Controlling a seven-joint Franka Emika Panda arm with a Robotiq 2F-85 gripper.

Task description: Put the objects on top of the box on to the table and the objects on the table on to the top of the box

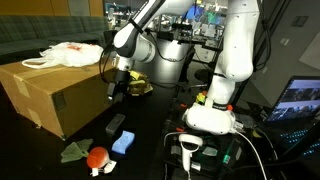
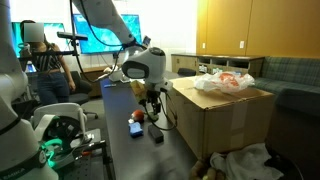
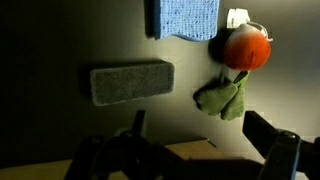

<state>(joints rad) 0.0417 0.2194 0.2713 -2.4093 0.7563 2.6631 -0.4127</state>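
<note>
The box (image 1: 45, 95) (image 2: 225, 120) is a large brown carton, and a white plastic bag with red inside (image 1: 68, 55) (image 2: 225, 80) lies on top of it. On the black table (image 1: 150, 140) beside it lie a grey block (image 3: 131, 82) (image 1: 117, 124), a blue sponge (image 3: 185, 18) (image 1: 123, 143), a red ball (image 3: 246, 50) (image 1: 97, 157) and a green cloth (image 3: 224, 98) (image 1: 75, 152). My gripper (image 3: 200, 135) (image 1: 118, 88) (image 2: 150, 100) hangs open and empty above the table next to the box's corner (image 3: 185, 150), short of the grey block.
The robot's white base (image 1: 210, 115) stands beside the table, with a crumpled yellow-brown item (image 1: 137, 87) behind the gripper. A lit screen (image 1: 300, 100) and cables sit near the base. Crumpled cloth (image 2: 245, 163) lies on the table by the box. A person (image 2: 45, 60) stands behind.
</note>
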